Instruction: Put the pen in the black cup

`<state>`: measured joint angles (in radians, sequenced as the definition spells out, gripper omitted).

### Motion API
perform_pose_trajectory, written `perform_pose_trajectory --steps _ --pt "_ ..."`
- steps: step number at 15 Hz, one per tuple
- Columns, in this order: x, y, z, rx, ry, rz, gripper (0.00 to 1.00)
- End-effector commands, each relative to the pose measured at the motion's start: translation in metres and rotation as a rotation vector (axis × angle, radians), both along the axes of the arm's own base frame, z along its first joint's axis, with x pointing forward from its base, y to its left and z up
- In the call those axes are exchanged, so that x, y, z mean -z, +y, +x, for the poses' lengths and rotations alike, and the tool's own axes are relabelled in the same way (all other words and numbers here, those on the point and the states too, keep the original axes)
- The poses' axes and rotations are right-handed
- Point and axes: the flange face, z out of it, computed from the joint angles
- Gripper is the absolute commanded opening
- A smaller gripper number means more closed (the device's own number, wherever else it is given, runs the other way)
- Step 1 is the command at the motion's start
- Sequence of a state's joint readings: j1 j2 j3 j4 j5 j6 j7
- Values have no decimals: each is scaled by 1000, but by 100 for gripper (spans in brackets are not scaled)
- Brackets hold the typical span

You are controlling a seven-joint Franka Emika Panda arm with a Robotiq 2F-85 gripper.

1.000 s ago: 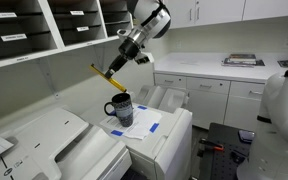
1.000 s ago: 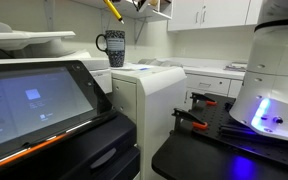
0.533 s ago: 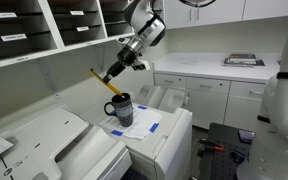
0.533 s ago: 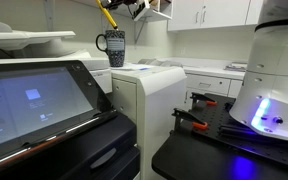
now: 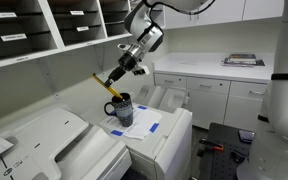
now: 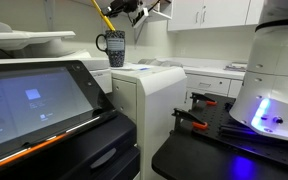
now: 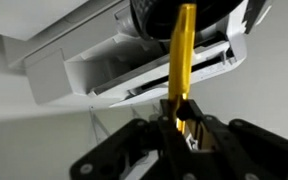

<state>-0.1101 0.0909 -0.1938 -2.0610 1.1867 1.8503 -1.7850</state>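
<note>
The black cup (image 5: 121, 108) stands on a white machine top, its handle to the left; it also shows in an exterior view (image 6: 112, 47) with pale markings on its side, and its dark rim appears at the top of the wrist view (image 7: 159, 20). My gripper (image 5: 117, 77) is shut on the pen (image 5: 106, 86), a thin yellow-orange stick tilted down toward the cup's rim, its lower end just inside the opening. The pen shows in an exterior view (image 6: 104, 18) and in the wrist view (image 7: 181, 60), clamped between the fingers (image 7: 179, 115).
Blue tape strips (image 5: 152, 127) lie on the machine top beside the cup. Shelves with papers (image 5: 44, 30) hang above on the wall. A printer (image 5: 44, 140) sits nearby. White cabinets and a counter (image 5: 219, 75) stand behind. A large screen (image 6: 34, 100) fills the foreground.
My gripper with the pen has moved down and toward the cup; the pen's lower end has come just inside the cup's opening.
</note>
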Motion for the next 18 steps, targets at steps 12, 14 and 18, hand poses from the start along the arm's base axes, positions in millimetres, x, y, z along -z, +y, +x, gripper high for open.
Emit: perform_pose_trajectory --steps 12,14,18 --pt "-83 -11 -24 145 147 -248 100" --pt "-101 -6 -31 190 213 -329 100" --pt "-124 16 -41 296 319 -484 100"
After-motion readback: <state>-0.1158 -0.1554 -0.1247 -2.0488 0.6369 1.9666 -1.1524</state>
